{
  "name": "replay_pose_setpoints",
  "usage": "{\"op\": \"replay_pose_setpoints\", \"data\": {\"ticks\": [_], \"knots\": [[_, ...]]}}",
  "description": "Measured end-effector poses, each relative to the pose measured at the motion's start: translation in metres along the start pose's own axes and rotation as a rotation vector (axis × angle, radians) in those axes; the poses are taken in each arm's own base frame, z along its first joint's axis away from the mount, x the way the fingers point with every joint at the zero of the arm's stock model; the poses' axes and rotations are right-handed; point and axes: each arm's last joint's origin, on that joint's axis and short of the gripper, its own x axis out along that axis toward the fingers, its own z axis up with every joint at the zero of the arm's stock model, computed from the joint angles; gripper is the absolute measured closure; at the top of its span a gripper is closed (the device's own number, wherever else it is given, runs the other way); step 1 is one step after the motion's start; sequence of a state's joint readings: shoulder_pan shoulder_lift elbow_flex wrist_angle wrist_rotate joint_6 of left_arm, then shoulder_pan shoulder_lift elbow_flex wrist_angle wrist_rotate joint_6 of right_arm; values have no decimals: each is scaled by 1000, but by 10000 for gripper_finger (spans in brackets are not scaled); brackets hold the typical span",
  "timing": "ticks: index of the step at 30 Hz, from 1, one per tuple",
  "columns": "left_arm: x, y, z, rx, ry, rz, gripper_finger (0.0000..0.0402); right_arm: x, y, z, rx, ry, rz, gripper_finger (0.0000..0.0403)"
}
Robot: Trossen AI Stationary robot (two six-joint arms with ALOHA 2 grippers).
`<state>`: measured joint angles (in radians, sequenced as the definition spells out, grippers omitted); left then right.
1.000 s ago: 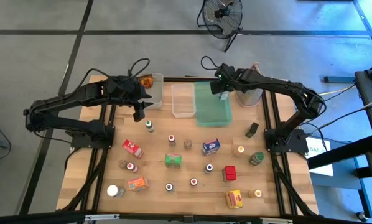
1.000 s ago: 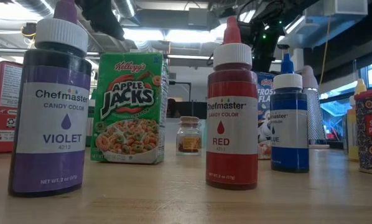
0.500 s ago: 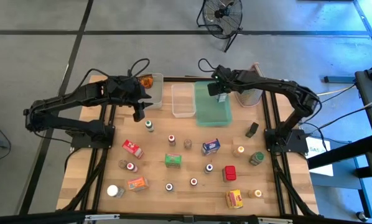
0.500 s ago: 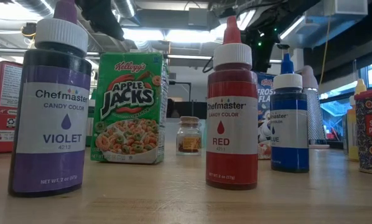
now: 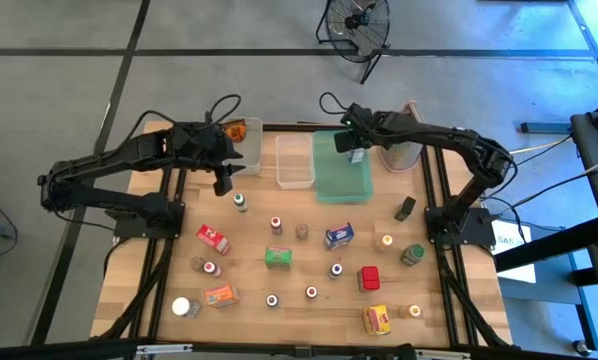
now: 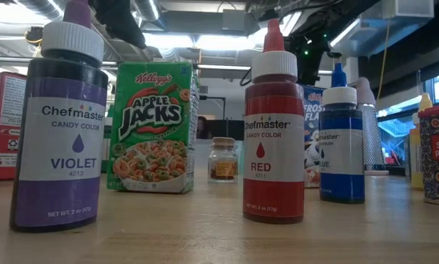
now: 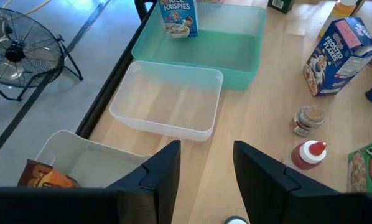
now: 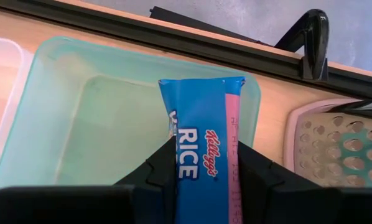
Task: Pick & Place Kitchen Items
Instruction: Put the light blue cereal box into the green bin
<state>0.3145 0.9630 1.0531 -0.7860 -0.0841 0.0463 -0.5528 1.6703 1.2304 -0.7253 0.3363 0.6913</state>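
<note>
Nearest the low camera, a violet bottle [image 6: 61,121] and a red bottle [image 6: 274,126] stand upright on the table [image 6: 205,235], with other groceries scattered behind. Farther back, the left gripper [image 7: 204,168] hovers with fingers apart, empty, beside the clear bin [image 7: 167,106]. Farthest, the right gripper [image 8: 204,165] is clamped on the Rice Krispies box [image 8: 201,149], above the green tray [image 8: 111,118].

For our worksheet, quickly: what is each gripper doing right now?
Left gripper: open, empty, above the table near the clear bins.
Right gripper: shut on a blue cereal box over the green tray.
</note>
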Motion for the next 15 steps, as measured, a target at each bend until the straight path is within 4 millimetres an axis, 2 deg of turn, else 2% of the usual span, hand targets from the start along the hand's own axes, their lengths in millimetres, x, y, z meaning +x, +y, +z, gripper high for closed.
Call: {"op": "replay_pose_setpoints", "data": {"ticks": [8, 15], "knots": [[0, 0, 0, 0, 1, 0, 258, 0, 0, 1, -4, 8, 22, 286], [0, 0, 0, -1, 4, -2, 258, 1, 0, 2, -12, 2, 22, 244]]}}
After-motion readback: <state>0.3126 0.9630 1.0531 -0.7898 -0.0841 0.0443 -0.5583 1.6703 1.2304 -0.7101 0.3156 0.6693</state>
